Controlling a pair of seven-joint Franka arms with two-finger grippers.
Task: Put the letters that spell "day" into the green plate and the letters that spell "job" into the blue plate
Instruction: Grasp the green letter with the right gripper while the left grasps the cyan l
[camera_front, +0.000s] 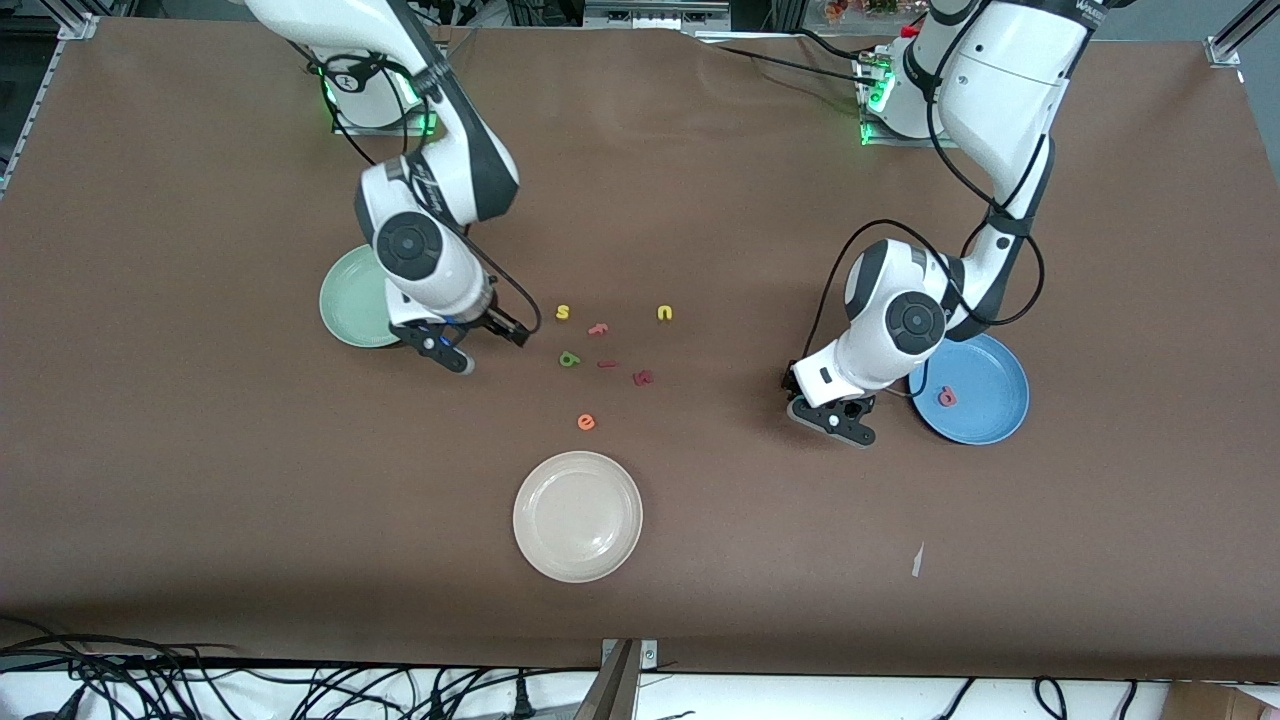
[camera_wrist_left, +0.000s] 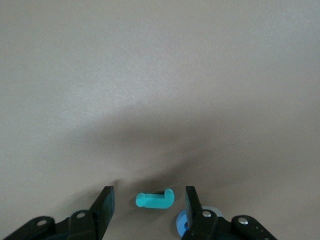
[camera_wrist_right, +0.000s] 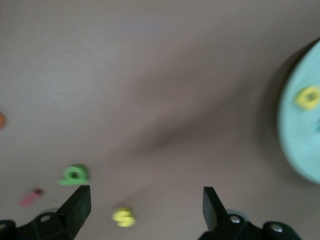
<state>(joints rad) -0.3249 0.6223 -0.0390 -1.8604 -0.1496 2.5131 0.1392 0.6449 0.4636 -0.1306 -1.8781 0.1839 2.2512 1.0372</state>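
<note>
1. Cream-white plate (camera_front: 577, 516) lies nearest the front camera and holds nothing. It has no part in the task, so I use it as the landmark.
2. The blue plate (camera_front: 985, 430) sits toward the left arm's end of the bench (camera_front: 200, 480) from the cream-white plate. It holds the pinkish-red "b" (camera_front: 946, 397), so one letter of "job" is done.
3. The green plate (camera_front: 345, 300) sits toward the right arm's end from the cream-white plate and farther from the camera. The right wrist view shows the yellow "d" and the teal "y" in it, so two letters of "day" are done. The arm hides part of the plate.
4. The left claw (camera_front: 835, 420) is low over the bench between the cream-white plate and the blue plate. Its jaws are spread to either side of the teal "j" (camera_wrist_left: 155, 200), with a gap on each side, so nothing is pinched yet.
5. The right claw (camera_front: 480, 345) hangs beside the green plate, spread wide and empty.
6. The blue "o" (camera_wrist_left: 181, 222) lies just beside the "j", not yet placed.
7. The green "a" (camera_front: 569, 358) lies on the bench farther from the camera than the cream-white plate, not yet placed.
8. I can see only a bit of the teal "y", at the edge of the right wrist view.
</note>
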